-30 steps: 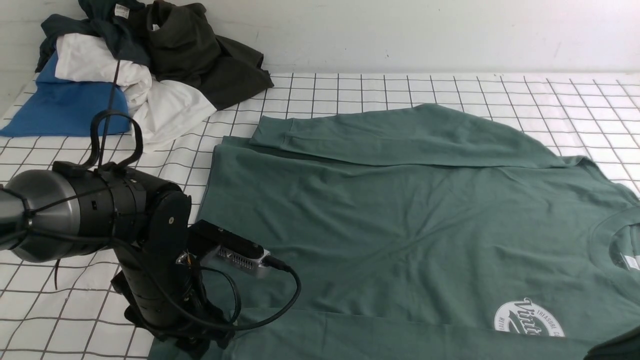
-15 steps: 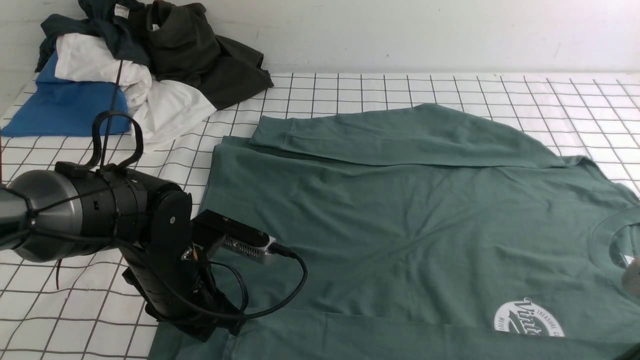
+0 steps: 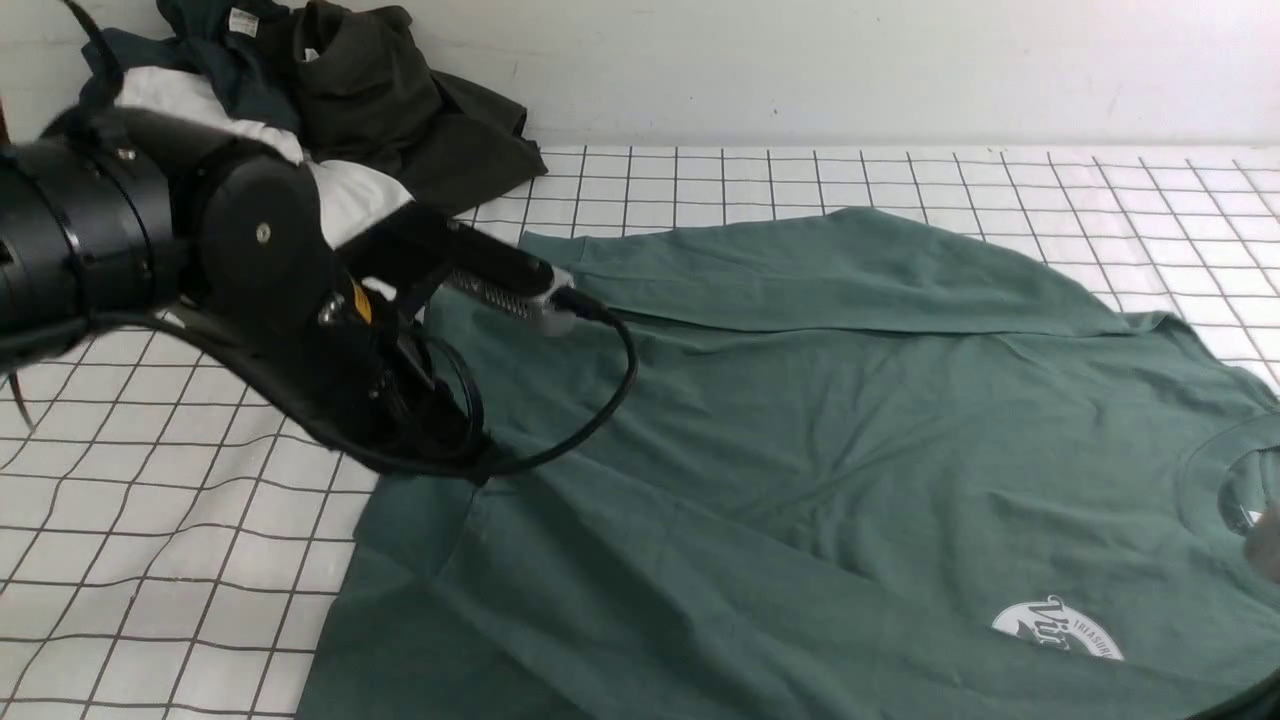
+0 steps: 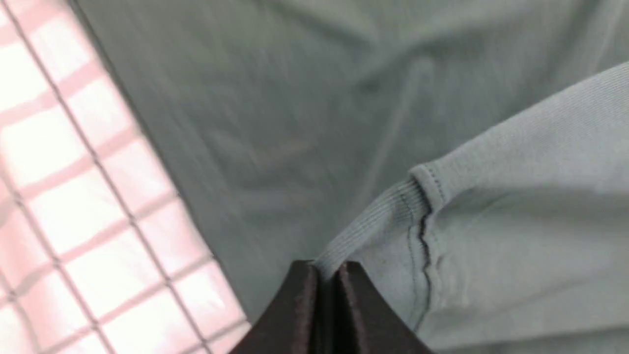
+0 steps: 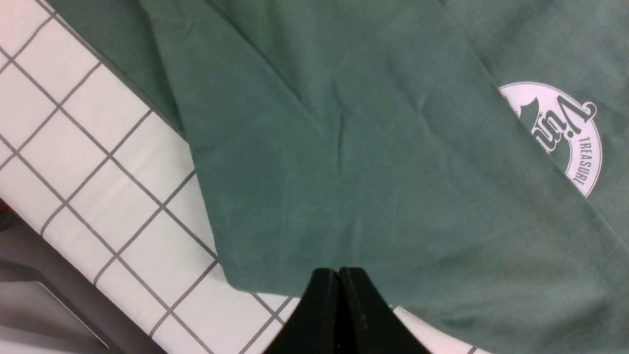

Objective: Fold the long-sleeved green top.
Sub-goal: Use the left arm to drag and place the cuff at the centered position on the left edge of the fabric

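The green long-sleeved top (image 3: 820, 420) lies spread on the checked table, its white round logo (image 3: 1055, 632) near the front right. My left gripper (image 4: 327, 265) is shut on the ribbed cuff (image 4: 373, 226) of the near sleeve and holds it above the body of the top. In the front view that gripper (image 3: 470, 462) is low at the left, over the hem side. My right gripper (image 5: 339, 270) is shut on nothing above the top, near the logo (image 5: 565, 132). The far sleeve (image 3: 800, 270) lies folded across the top.
A pile of other garments, blue (image 3: 60, 130), white (image 3: 350, 195), dark teal (image 3: 225, 50) and dark olive-black (image 3: 400, 110), sits at the back left against the wall. The table's near edge (image 5: 73, 275) shows in the right wrist view.
My left gripper closed on the near sleeve's cuff, then rose and moved away from the table's front edge, pulling the sleeve up over the body. The logo is now partly covered.
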### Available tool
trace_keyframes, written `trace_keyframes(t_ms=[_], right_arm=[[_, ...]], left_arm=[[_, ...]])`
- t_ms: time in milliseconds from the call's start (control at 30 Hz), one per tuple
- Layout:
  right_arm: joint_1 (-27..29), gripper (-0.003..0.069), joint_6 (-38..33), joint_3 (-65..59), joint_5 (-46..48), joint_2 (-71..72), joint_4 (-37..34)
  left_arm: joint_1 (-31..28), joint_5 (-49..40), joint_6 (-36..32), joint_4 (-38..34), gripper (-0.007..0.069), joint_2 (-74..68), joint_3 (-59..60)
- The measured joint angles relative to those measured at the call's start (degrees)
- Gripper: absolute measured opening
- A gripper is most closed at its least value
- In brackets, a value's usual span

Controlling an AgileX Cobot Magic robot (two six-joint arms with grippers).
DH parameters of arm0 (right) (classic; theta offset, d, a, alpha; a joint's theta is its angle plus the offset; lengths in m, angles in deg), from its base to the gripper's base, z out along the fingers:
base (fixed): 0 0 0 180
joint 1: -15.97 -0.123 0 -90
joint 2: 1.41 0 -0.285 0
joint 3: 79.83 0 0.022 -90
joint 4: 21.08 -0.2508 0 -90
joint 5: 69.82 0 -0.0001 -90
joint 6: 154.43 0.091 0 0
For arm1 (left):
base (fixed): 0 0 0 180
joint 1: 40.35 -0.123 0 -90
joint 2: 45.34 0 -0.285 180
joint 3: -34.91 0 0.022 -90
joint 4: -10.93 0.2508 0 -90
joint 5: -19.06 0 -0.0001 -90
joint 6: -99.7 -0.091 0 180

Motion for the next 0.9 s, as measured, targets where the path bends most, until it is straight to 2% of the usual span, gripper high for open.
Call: trace_keyframes(t_ms=[233, 533, 767, 867, 900], right_arm=[[0.00, -0.0014, 0.00, 0.00, -0.42, 0.00, 1.64], [0.00, -0.0014, 1.80, 0.00, -0.46, 0.00, 4.60], [0.05, -0.0014, 9.39, 2.83, -0.91, -1.09, 9.97], [0.05, -0.0014, 14.57, 9.15, -1.12, -5.09, 14.52], [0.05, -0.0014, 15.00, 9.51, -1.09, -5.66, 14.73]], left_arm=[[-0.07, -3.72, 0.28, 3.50, 0.0015, -8.49, -6.82], [-5.54, -4.03, 2.67, 3.49, 0.0063, -19.56, -13.93], [-8.63, -4.27, 1.11, 0.38, 0.0259, -22.88, -23.00], [-10.11, -5.15, 0.75, -3.76, 0.0393, -27.00, -32.16], [-10.18, -5.16, 0.75, -3.95, 0.0398, -27.00, -32.68]])
